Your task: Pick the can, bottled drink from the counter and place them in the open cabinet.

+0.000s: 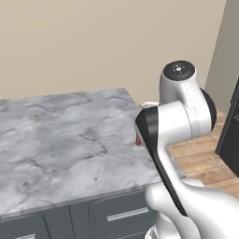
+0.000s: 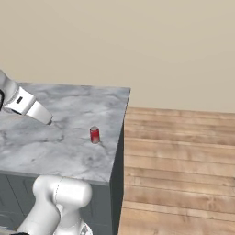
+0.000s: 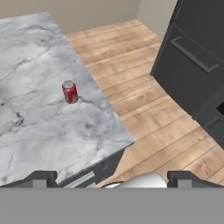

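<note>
Marble counter [image 3: 39, 131] with upright can [image 3: 69, 92], pincer [image 3: 111, 178] wide open, empty

White arm with dark joints, folded above its base: in the left base view the upper link rises from the lower right, bends at a dark elbow band and ends in a rounded grey-capped joint at the top. In the right base view a white forearm segment slants down from the left edge. In the hand view, the gripper [image 3: 112, 178] has its two dark fingertips [image 3: 41, 177] spread wide apart, nothing between the jaws.
</note>
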